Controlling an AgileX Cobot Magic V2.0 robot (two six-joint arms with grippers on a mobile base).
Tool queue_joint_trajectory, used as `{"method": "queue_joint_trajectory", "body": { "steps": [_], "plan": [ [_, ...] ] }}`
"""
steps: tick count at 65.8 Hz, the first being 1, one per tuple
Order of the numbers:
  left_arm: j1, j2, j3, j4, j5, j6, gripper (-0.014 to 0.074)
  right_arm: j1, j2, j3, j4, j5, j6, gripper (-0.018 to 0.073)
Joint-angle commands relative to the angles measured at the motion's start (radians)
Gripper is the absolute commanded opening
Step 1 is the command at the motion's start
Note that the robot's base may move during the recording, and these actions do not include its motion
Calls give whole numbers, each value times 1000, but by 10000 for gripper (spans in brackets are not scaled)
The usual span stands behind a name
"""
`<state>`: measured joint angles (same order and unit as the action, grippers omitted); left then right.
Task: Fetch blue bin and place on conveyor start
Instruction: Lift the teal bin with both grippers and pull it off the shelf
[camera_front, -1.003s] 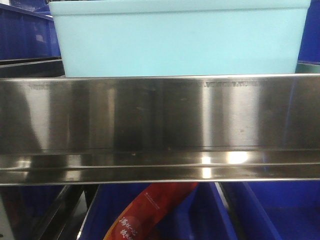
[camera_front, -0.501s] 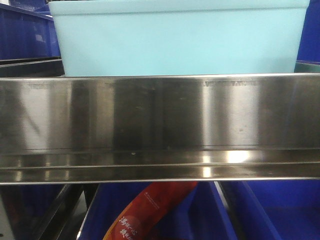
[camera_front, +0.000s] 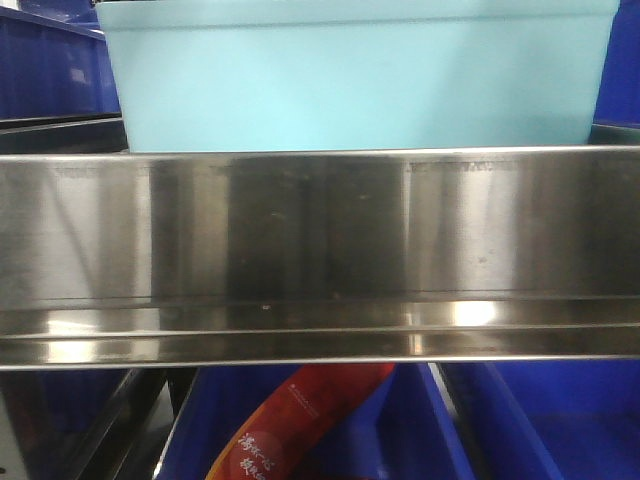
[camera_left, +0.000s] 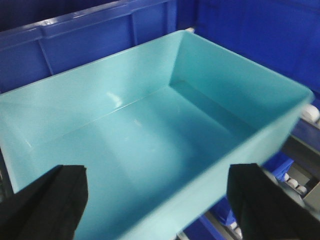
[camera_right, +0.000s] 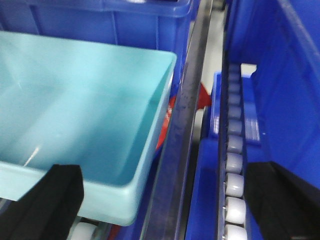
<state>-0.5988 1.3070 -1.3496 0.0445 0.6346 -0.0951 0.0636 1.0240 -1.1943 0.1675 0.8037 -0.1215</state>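
Note:
The blue bin (camera_front: 355, 80) is a light turquoise tub standing on a shelf behind a steel rail. It is empty inside (camera_left: 150, 130). My left gripper (camera_left: 157, 202) hangs open above the bin's near wall. One finger (camera_left: 47, 205) is over the inside and the other finger (camera_left: 267, 207) is beyond the rim. My right gripper (camera_right: 165, 200) is open beside the blue bin's corner (camera_right: 145, 170), with one finger (camera_right: 50, 200) by the bin's wall and the other finger (camera_right: 285, 200) over a dark blue bin. The conveyor start is out of view.
A shiny stainless-steel shelf rail (camera_front: 320, 250) crosses the front view. Dark royal-blue bins (camera_left: 100, 35) stand around the tub and on the shelf below (camera_front: 540, 420). A red packet (camera_front: 300, 420) lies in a lower bin. White rollers (camera_right: 234, 175) and a steel bar (camera_right: 182, 130) run beside the tub.
The blue bin sits a touch higher in the front view than a second ago. Nothing else has visibly changed.

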Motion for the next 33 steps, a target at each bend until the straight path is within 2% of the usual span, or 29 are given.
{"method": "queue_joint_trajectory", "body": {
  "steps": [1, 10, 18, 33],
  "plan": [
    [25, 104, -151, 44, 151, -82, 472, 4, 91, -113, -3, 87, -9, 549],
    [69, 256, -342, 129, 367, -164, 472, 4, 247, -274, 2, 208, -9, 549],
    [121, 353, -449, 139, 493, -174, 472, 4, 366, -366, 26, 240, -9, 549],
    [182, 445, -463, 123, 515, -176, 472, 6, 535, -400, 33, 231, -9, 549]
  ]
}}
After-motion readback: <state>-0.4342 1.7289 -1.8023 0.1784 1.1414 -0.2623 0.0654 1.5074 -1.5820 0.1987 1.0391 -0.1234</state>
